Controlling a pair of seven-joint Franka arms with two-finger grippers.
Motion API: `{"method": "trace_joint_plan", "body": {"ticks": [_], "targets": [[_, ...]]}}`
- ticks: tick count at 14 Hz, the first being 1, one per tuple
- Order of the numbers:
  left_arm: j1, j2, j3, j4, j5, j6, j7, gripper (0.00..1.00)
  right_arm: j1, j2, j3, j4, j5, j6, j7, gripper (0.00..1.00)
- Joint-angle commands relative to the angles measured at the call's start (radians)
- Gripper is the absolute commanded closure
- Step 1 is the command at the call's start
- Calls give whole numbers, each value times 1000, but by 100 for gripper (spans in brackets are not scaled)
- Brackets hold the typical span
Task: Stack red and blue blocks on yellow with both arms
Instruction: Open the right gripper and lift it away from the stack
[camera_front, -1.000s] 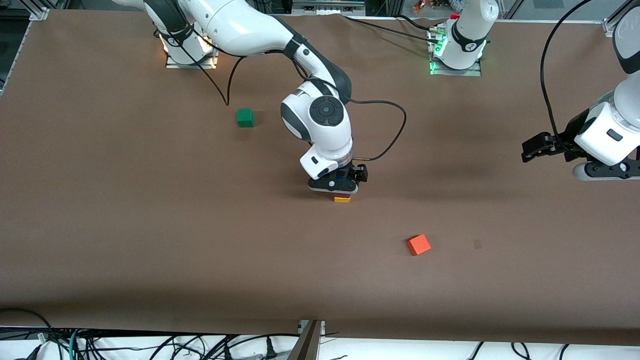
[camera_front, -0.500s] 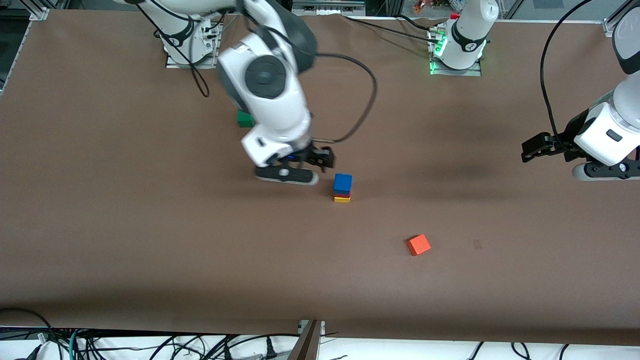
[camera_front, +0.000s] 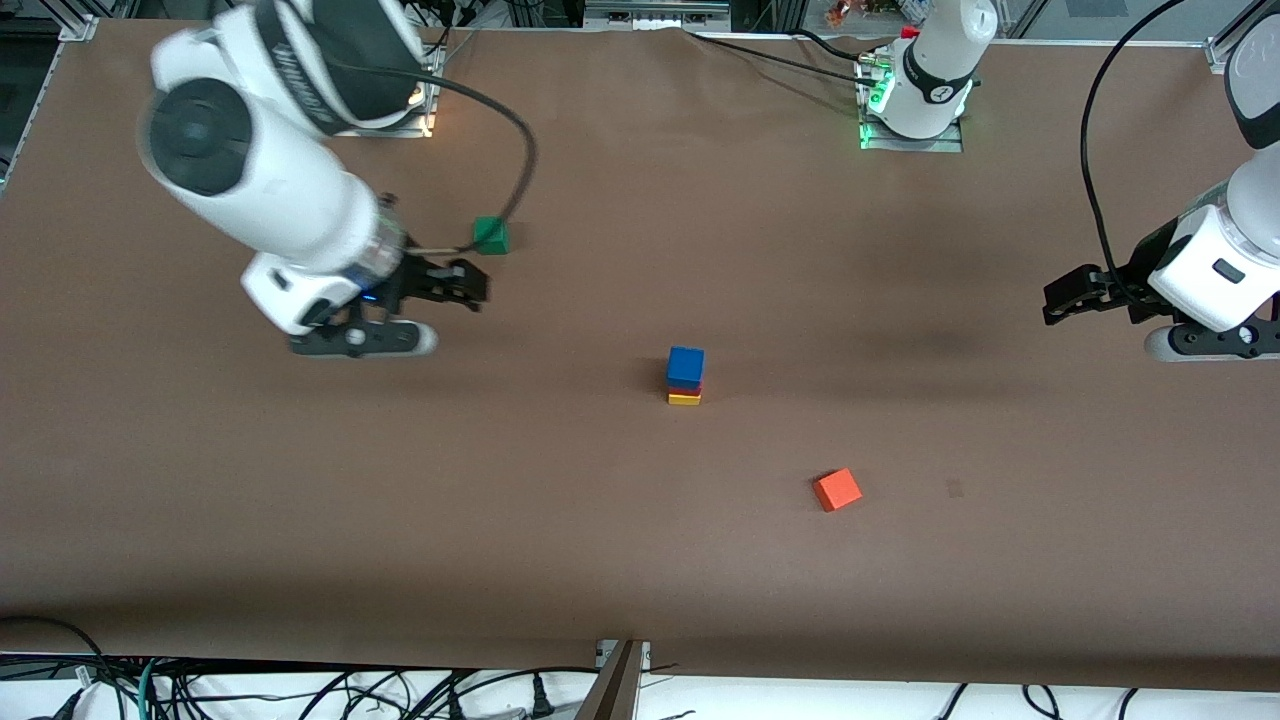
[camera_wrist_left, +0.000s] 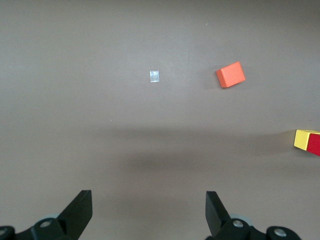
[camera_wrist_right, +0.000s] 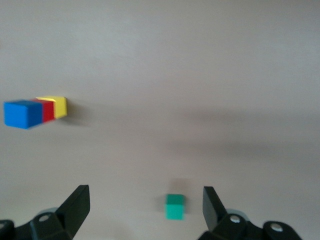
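The blue block (camera_front: 685, 366) sits on the red block (camera_front: 685, 390), which sits on the yellow cube (camera_front: 685, 399), a straight stack in the middle of the table. The stack also shows in the right wrist view: blue (camera_wrist_right: 20, 114), red (camera_wrist_right: 47, 111), yellow (camera_wrist_right: 60, 106). My right gripper (camera_front: 462, 285) is open and empty, raised over bare table beside the green cube; its open jaws show in its wrist view (camera_wrist_right: 145, 192). My left gripper (camera_front: 1065, 300) is open and empty, waiting over the left arm's end of the table (camera_wrist_left: 148, 197). The left wrist view shows the yellow cube (camera_wrist_left: 301, 139) and red block (camera_wrist_left: 314, 144) at its edge.
A green cube (camera_front: 490, 236) lies near the right arm's base, farther from the front camera than the stack; it shows in the right wrist view (camera_wrist_right: 175, 206). An orange-red cube (camera_front: 837, 490) lies nearer the front camera than the stack (camera_wrist_left: 230, 75). A small pale mark (camera_front: 955, 488) is on the table.
My right gripper let go of the blue block on top of the stack, rose and swung away toward the right arm's end. The left arm has not moved.
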Motion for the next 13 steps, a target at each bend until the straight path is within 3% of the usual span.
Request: {"method": "trace_joint_plan", "body": {"ticks": [1,6,13], "targets": [[3,-8,0,-5,-24,-6,22,0,-67,-201,1,-252,-5,28,-127,0],[3,-8,1,-5,-24,-6,20,0,-177,-370,22,-478,-84,137,-278,0],[3,-8,1,-5,-24,-6,19,0,-184,-289,11,-357,-101,120,-293,0]]}}
